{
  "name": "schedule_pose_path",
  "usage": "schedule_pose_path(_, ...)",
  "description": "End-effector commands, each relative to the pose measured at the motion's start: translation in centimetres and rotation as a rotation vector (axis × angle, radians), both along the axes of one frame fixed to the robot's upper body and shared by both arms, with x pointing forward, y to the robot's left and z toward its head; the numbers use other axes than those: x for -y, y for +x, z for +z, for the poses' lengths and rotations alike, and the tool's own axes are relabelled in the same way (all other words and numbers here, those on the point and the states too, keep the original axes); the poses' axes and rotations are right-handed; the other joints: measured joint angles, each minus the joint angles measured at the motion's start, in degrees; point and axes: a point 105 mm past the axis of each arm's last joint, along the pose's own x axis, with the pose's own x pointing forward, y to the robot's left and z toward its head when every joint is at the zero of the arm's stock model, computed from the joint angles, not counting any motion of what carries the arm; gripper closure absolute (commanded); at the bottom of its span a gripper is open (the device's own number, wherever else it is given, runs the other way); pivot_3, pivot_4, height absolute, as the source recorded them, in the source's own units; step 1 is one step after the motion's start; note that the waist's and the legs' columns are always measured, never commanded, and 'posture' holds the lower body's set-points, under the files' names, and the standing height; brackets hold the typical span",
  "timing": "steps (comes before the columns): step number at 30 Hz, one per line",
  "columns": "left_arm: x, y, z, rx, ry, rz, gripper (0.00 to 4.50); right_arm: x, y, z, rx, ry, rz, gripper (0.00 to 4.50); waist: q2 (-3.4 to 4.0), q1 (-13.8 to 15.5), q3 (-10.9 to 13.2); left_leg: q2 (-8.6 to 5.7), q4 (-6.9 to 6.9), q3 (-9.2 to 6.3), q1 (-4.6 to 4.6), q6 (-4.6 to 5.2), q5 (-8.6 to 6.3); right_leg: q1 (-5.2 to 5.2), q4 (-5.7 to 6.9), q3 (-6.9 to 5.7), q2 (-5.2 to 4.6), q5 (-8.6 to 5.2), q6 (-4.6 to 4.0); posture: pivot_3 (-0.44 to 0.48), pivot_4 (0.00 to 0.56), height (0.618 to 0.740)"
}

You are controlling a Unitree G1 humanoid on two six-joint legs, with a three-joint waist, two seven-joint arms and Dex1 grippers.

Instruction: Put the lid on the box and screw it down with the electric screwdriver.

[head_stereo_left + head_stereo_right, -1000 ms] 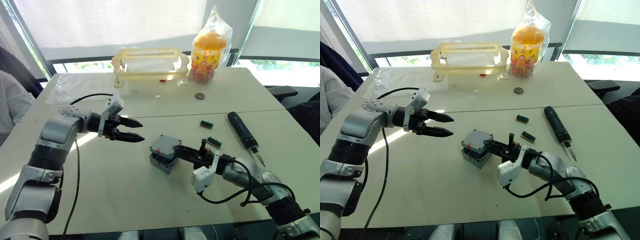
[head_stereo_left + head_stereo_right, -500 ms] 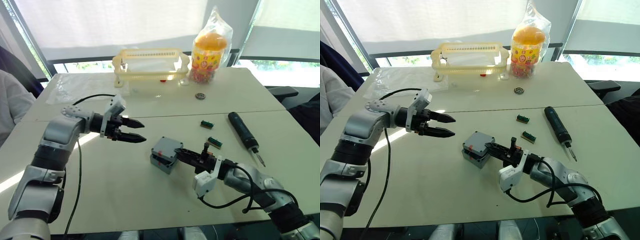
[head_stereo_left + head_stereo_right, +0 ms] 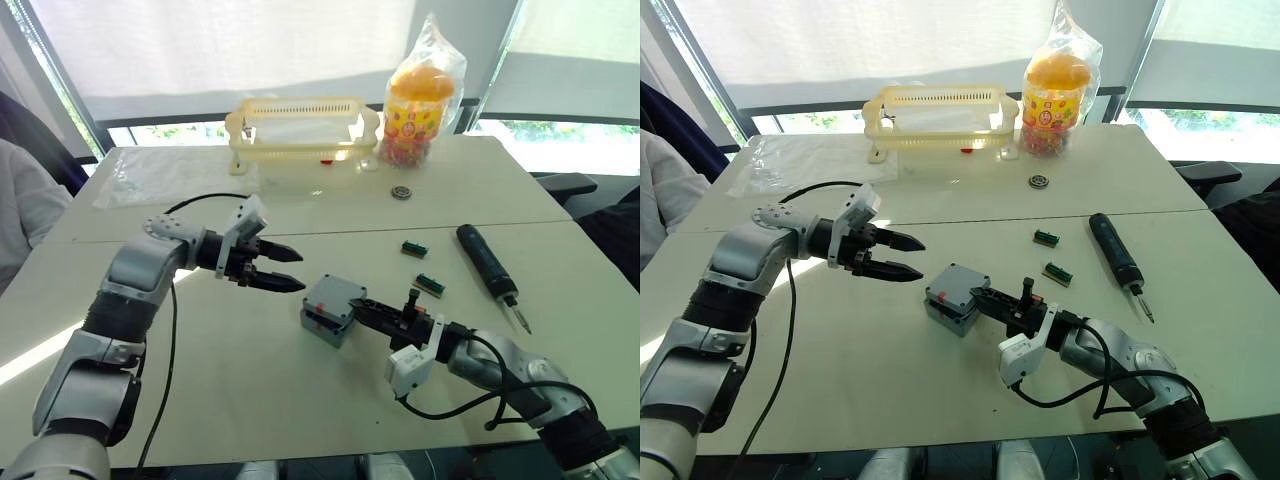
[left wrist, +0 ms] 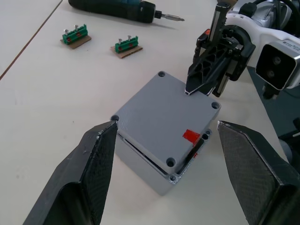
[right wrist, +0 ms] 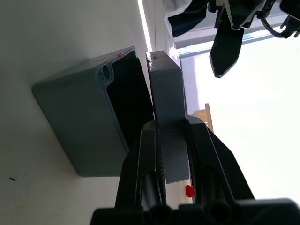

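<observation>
The right hand is clenched on the right edge of the lid, its two black fingers pinching the plate from above and below. The lid lies over the box near the middle of the bench, but slightly askew: on one side a dark gap opens between plate and box, and a corner of the box juts out beneath. A red mark shows on the lid's top and another on the box's side. The left hand hangs in the air just to the left of the box and a little above it, its fingers spread apart, grasping nothing and pointing toward the lid. The electric screwdriver lies flat on the bench to the right, well apart from both hands, with two small green terminal blocks between it and the box.
</observation>
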Motion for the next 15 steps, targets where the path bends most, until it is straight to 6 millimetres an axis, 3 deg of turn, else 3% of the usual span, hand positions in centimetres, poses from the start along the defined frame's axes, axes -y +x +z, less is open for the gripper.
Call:
schedule_pose_path(1,0.5,0.2,0.7,0.049,0.008,-0.027,1.04,-0.8,-0.6,0.8,0.033,0.025,0.033,4.37,0.0,0.0,0.0,0.0,0.0,0.0,0.0,0.0,0.0,0.0,0.0,0.0,0.0,0.0,0.0,0.0,0.15,0.74)
schedule_pose_path(15,1.5,0.4,0.3,0.058,0.014,-0.066,1.04,-1.1,-0.9,0.2,0.022,0.026,0.038,4.37,0.0,0.0,0.0,0.0,0.0,0.0,0.01,0.0,0.0,0.01,0.0,0.0,0.0,0.0,0.0,0.0,0.15,0.74)
